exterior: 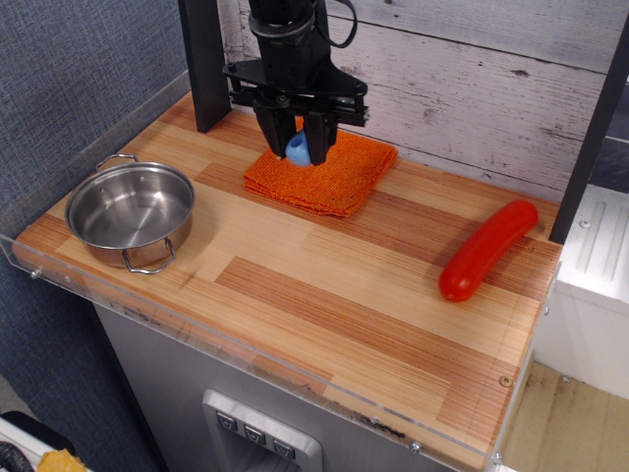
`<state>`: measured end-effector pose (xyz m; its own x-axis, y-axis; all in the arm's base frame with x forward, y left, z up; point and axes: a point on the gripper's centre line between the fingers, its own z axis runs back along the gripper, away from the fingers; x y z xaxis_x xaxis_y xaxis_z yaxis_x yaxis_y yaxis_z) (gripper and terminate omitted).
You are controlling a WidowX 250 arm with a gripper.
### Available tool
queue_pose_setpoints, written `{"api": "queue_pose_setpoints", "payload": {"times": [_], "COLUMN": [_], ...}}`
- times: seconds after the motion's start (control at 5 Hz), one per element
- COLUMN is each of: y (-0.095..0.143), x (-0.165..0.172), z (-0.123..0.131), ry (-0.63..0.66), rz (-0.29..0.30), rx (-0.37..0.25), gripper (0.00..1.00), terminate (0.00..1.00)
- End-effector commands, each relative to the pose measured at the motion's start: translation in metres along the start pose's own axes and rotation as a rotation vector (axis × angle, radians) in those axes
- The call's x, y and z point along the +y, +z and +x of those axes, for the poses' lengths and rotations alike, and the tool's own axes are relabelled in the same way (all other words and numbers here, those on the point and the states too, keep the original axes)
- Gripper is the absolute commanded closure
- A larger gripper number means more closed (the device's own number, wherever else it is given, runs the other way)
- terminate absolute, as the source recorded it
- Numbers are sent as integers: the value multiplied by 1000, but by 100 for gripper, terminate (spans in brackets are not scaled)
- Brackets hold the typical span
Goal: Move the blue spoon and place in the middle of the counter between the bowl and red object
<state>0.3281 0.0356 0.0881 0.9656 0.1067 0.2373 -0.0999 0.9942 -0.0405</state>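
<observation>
My gripper (298, 152) is shut on the blue spoon (297, 149) and holds it in the air above the orange cloth (324, 175) at the back of the counter (324, 285). Only the light-blue handle end shows between the black fingers; the grey head is hidden. The steel bowl (131, 213) stands at the left front, empty. The red object (487, 248) lies at the right, near the counter's edge.
A black post (203, 59) stands at the back left, against the whitewashed plank wall (472, 79). A clear acrylic rim (246, 346) runs along the counter's front edge. A white unit (595, 285) stands beyond the right edge.
</observation>
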Motion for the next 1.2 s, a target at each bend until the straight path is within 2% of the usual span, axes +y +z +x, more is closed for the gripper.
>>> {"api": "queue_pose_setpoints", "payload": {"times": [0.0,0.2,0.4,0.6,0.8,1.0], "y": [-3,-11,-18,-30,-36,-40], "x": [-11,-8,-8,-11,-17,-23], "z": [-53,-73,-77,-80,-80,-80], "ry": [28,38,27,9,-5,-19], "rz": [-52,-44,-38,-37,-46,-46], "rx": [59,97,115,163,195,219], "gripper": [100,100,100,100,0,0], "terminate": [0,0,0,0,0,0]}}
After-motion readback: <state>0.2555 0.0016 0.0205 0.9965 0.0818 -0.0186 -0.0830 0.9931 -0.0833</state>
